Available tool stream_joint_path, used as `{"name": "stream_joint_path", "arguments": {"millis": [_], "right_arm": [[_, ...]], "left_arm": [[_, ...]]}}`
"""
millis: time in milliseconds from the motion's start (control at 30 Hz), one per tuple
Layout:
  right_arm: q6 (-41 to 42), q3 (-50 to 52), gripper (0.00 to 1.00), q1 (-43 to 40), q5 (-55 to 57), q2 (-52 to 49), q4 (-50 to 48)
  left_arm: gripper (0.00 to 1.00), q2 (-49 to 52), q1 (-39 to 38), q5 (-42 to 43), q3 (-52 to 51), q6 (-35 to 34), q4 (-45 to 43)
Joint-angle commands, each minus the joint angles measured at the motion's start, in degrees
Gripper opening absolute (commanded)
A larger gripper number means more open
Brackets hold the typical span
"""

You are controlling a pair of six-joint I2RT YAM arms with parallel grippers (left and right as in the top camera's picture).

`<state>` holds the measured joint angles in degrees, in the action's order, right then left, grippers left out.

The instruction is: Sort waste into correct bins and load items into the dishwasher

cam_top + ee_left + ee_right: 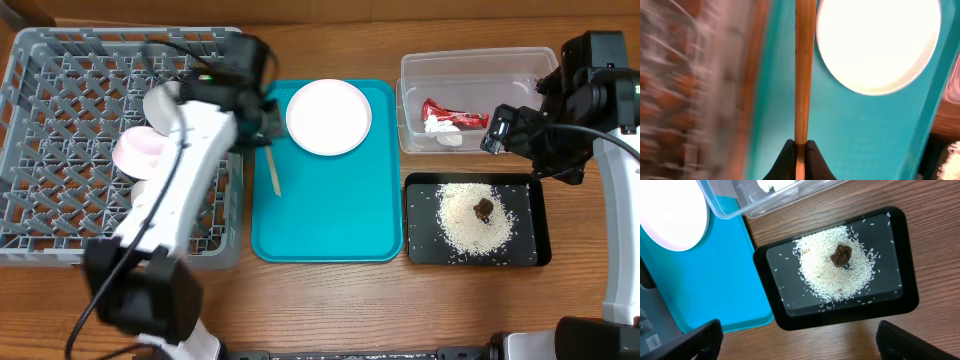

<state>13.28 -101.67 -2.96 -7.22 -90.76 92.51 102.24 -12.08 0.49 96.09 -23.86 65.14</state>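
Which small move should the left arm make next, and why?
Probably lift slightly, then swing left toward the large grey plastic dish rack: the left arm's fingers are shut on the thin light wooden chopsticks, which hang over the flat teal tray right beside that rack.

Smooth pale wooden chopsticks (802, 70) lie over a glossy teal plastic tray (860, 130) beside a shiny white plate (879, 42).

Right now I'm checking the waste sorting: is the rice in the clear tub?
No, the rice lies in the black tray; the clear tub holds the wrapper.
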Motion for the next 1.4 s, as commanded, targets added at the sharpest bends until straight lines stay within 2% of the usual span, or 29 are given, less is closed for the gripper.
{"name": "stream_joint_path", "arguments": {"millis": [0, 200, 600, 667, 800, 900, 1167, 1367], "right_arm": [[0.0, -0.3, 1.0, 0.0, 0.1, 0.1, -0.3], [0.0, -0.3, 1.0, 0.0, 0.1, 0.1, -0.4], [0.0, -0.3, 1.0, 0.0, 0.1, 0.1, -0.2], [0.0, -0.3, 1.0, 0.0, 0.1, 0.1, -0.2], [0.0, -0.3, 1.0, 0.0, 0.1, 0.1, -0.2], [0.0, -0.3, 1.0, 0.0, 0.1, 0.1, -0.2], [0.0, -0.3, 1.0, 0.0, 0.1, 0.1, -0.4], [0.0, -0.3, 1.0, 0.0, 0.1, 0.1, -0.4]], "left_arm": [[0.04, -1.0, 3.2, -5.1, 0.6, 11.4, 0.4], [0.04, 0.4, 7.7, -6.6, 0.4, 17.6, -0.1], [0.04, 6.2, 9.1, -7.1, 0.4, 19.0, -0.7], [0.11, 6.5, 9.1, -7.0, 0.4, 19.0, -0.7], [0.4, 6.5, 9.1, -6.9, 0.4, 18.9, -0.7], [0.49, 6.5, 9.0, -6.6, 0.4, 18.5, -0.7], [0.52, 6.5, 7.0, 5.4, 0.4, 19.3, -2.3], [0.57, 6.5, 0.0, 5.7, 0.4, 22.1, -7.1]]}}
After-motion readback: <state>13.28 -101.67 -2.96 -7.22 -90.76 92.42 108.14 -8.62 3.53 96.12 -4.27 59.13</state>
